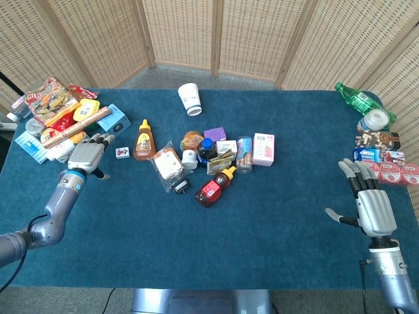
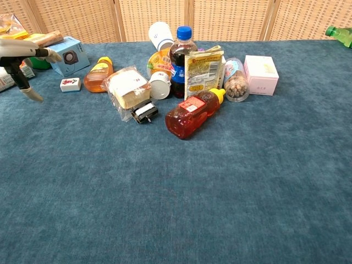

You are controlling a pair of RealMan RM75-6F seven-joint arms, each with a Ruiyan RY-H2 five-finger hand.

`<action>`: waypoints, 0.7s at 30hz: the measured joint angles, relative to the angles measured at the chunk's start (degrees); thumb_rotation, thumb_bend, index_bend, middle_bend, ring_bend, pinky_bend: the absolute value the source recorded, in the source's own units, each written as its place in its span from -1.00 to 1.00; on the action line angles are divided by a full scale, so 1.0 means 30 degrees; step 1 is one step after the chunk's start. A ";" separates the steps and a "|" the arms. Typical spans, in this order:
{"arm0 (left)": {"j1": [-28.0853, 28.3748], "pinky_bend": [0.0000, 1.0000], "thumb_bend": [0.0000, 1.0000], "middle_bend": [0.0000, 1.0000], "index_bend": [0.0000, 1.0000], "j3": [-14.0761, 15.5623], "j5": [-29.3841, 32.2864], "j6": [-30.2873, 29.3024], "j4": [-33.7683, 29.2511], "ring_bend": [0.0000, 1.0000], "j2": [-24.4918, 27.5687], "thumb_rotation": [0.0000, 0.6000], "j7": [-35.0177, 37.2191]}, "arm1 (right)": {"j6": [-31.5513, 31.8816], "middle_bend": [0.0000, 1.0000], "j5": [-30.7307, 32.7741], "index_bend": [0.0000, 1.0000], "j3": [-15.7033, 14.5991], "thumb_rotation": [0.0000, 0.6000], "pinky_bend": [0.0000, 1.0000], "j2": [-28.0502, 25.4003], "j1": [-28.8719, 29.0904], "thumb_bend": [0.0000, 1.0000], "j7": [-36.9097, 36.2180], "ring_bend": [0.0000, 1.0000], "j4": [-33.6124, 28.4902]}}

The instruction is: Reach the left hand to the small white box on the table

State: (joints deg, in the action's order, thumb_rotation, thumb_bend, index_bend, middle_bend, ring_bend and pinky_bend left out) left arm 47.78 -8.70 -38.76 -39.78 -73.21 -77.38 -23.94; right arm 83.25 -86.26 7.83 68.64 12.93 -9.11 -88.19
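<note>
We judge the small white box (image 1: 122, 152) light, stiff and flat; our left hand (image 1: 86, 156), fingers (image 1: 105, 138) apart and empty, should pinch its side edges.

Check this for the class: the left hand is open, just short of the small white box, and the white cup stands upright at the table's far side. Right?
Not quite. The white cup lies on its side, as the head view shows. The left hand is open, just short of the small white box.

A woven screen (image 1: 216, 33) stands behind the table (image 1: 262, 222) — wood-framed panels. The tabletop is blue cloth — evenly lit.
</note>
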 measured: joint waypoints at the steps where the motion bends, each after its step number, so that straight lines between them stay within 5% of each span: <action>1: 0.0167 -0.67 -0.69 -1.00 -0.92 0.0025 0.0290 0.0076 0.0156 -1.00 -0.0108 1.00 -0.0096 | 0.0002 -1.00 0.0000 -1.00 -0.0001 1.00 -1.00 0.0001 -0.0003 -1.00 0.0001 -1.00 -0.0005; 21: 0.2680 -0.67 -0.69 -1.00 -0.74 0.0967 0.3940 0.0276 0.1051 -1.00 -0.1305 1.00 -0.2420 | -0.0060 -1.00 0.0049 -1.00 0.0013 1.00 -1.00 -0.0035 -0.0004 -1.00 -0.0179 -1.00 0.0008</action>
State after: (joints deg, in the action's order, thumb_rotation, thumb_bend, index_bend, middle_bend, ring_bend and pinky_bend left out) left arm 55.82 -5.79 -26.94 -38.96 -70.06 -81.29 -31.20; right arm 83.07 -86.12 7.86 68.54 12.92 -9.65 -88.17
